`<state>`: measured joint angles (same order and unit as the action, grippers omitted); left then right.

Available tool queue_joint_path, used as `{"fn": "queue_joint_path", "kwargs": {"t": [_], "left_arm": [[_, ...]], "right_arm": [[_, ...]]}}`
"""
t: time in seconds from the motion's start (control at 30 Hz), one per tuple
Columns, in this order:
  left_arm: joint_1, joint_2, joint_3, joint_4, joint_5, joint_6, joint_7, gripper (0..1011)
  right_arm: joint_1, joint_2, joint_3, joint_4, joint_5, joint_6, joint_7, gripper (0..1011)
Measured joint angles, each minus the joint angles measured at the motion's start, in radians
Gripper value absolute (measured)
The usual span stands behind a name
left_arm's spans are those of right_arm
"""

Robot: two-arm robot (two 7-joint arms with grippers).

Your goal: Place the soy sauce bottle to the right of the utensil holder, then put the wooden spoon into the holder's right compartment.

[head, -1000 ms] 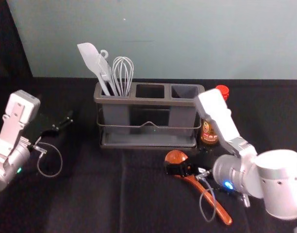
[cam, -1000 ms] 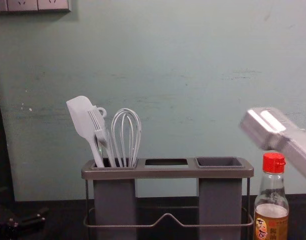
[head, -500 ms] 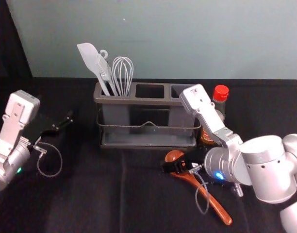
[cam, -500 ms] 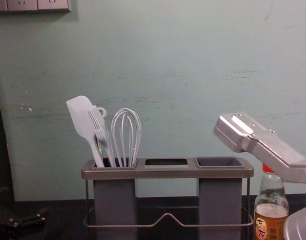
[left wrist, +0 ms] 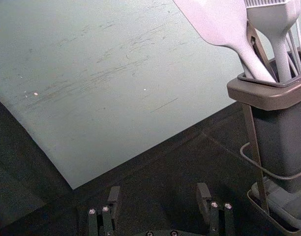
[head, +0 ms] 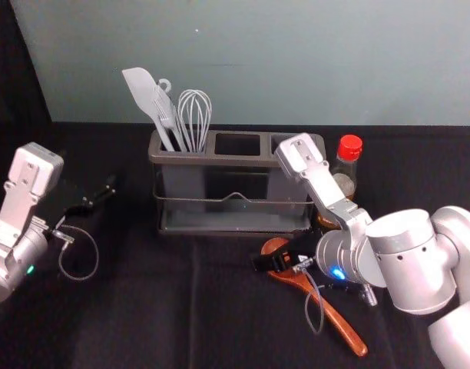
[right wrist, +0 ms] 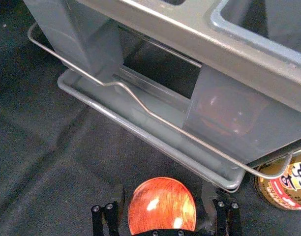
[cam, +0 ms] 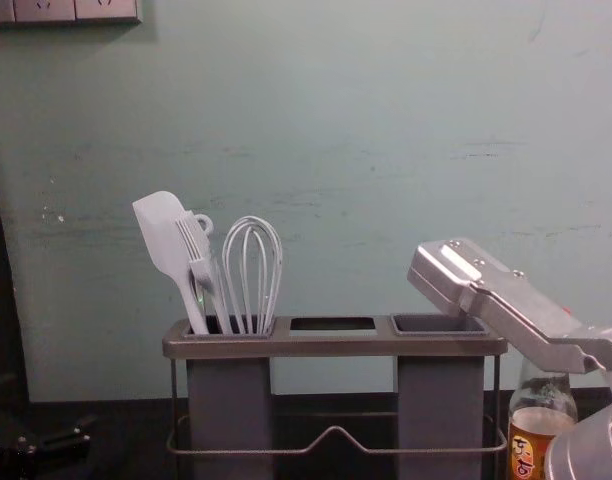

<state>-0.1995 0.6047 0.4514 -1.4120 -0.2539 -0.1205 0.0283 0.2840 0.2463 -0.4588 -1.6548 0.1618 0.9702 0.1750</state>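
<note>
Wooden spoon (head: 330, 314) on tabletop (head: 143, 307), bowl near front of utensil holder (head: 235, 161), handle slanting toward the tabletop's near right corner; right hand (head: 267, 263) low at the bowl, fingers spread to either side. Soy sauce bottle (head: 349, 148) upright just right of holder; spatula (head: 141, 88) and whisk (head: 194, 115) in its left compartment. Left hand (head: 106, 191) parked left of holder, fingers spread.

Soy sauce bottle (cam: 542, 398) | printed label (right wrist: 281, 191) | bold characters (right wrist: 296, 176), illegible

Lab-like setup: black-draped table (head: 143, 315), grey-green wall (head: 296, 69), sockets (cam: 61, 10).
</note>
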Motion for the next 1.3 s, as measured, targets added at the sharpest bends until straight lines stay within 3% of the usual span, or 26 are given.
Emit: {"fn": "queue_joint_path", "kwargs": {"t": [1.3], "left_arm": [[0.0,0.0,0.0,0.0,0.0,0.0,0.0,1000]], "right_arm": [[-0.005,-0.026,0.022,0.015,-0.067,0.057,0.065,1004]]}}
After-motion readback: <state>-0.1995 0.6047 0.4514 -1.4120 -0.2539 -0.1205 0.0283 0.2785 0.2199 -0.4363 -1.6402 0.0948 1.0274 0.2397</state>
